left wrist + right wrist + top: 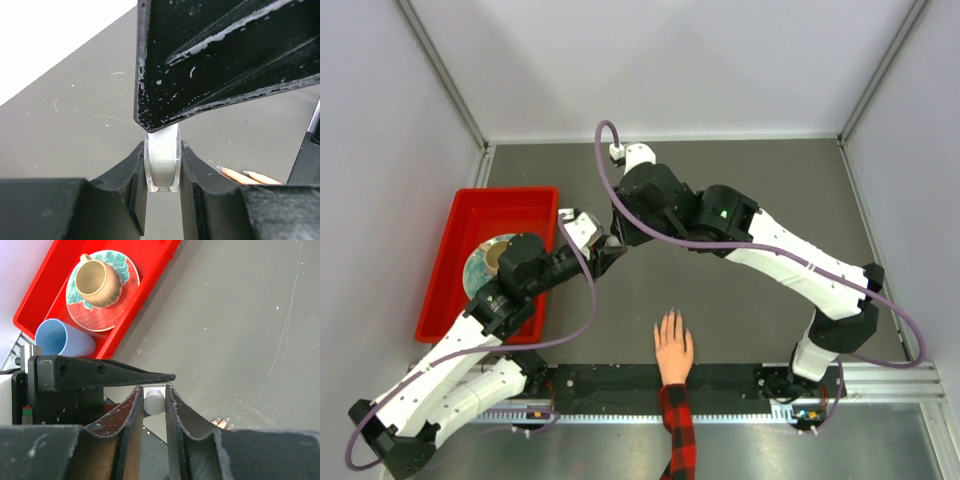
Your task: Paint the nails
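Left gripper [162, 148] and right gripper [152, 390] meet on one small bottle [162, 167] above the table [770, 190].
From overhead their tips crowd together and hide the bottle, while the hand [672, 350] lies flat near the arm bases, well apart from them. The left wrist camera shows its fingers pinching the clear bottle, with two pale nails [220, 169] beyond. The right wrist camera shows its fingers around the white cap [154, 401], and a red bin [155, 260] holding a saucer [107, 310], brown cup [97, 282] and blue cup [62, 340].

White-and-black arms [780, 262], looping purple cables [597, 170], green light [723, 213].
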